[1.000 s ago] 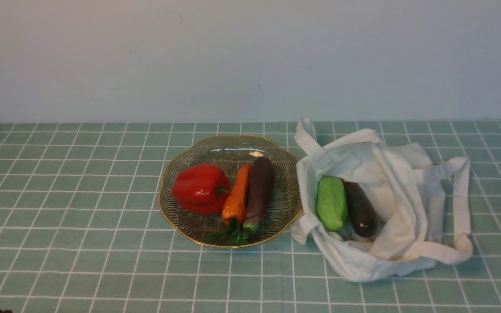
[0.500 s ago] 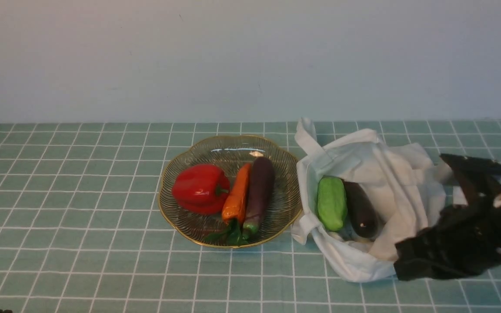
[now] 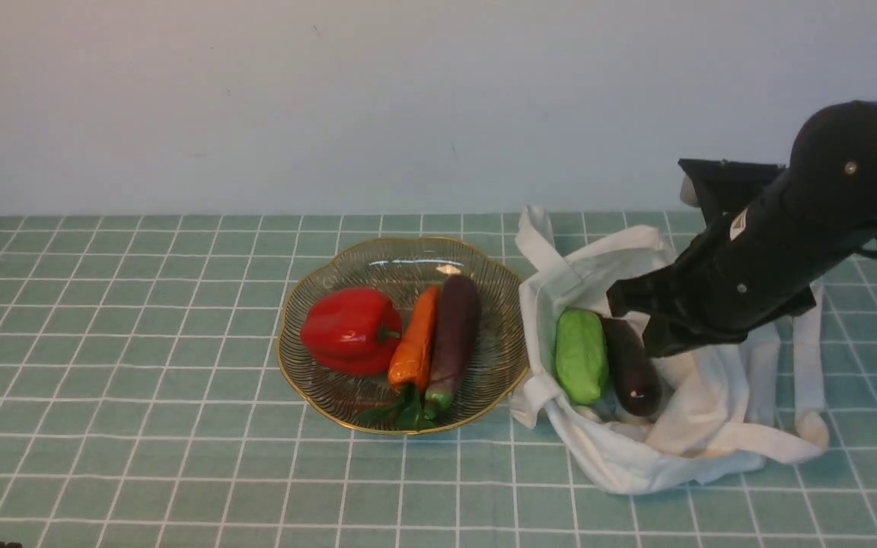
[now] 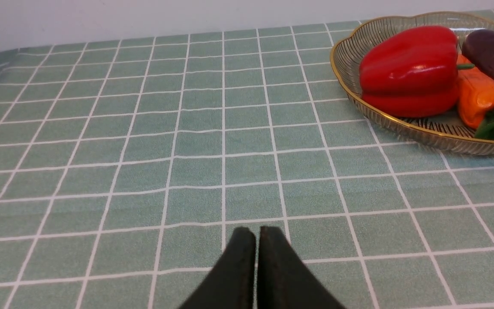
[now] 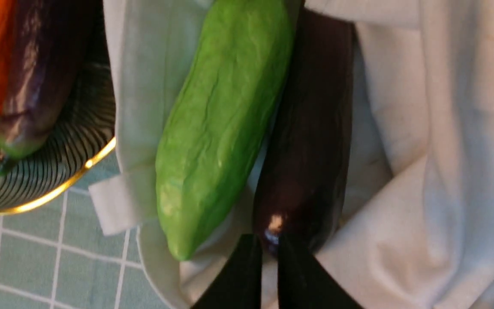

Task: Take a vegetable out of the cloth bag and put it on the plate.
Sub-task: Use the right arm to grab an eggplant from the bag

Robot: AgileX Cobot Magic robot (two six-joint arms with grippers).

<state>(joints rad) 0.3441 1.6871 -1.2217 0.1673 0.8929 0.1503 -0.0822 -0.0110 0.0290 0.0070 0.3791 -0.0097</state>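
My right gripper (image 5: 269, 266) hangs over the open mouth of the white cloth bag (image 3: 682, 449). Its fingers are drawn close together with only a thin slit between them, and nothing is in the slit. Just ahead of the fingertips lies a dark eggplant (image 5: 311, 128), whose rounded end with a small bright glint is nearest to me. I cannot tell whether the tips touch its skin. Pressed against that eggplant, on the side toward my left arm, is a green cucumber (image 5: 221, 124). The two lie lengthwise, side by side inside the bag, with the cloth folded back around them. Beyond the cucumber, further to the left of this gripper and just beside the bag's edge, sits the gold-rimmed glass plate (image 3: 408, 255). On it lie a red pepper (image 3: 349, 329), an orange carrot (image 3: 416, 339) with green leaves and a purple eggplant (image 3: 454, 327), the carrot touching the eggplant along its length. My left gripper (image 4: 257, 240) is low over the green checked tablecloth (image 4: 187, 150), its fingers pressed together and empty. The plate is well ahead of it, off toward my other arm, with the pepper on its nearest side.
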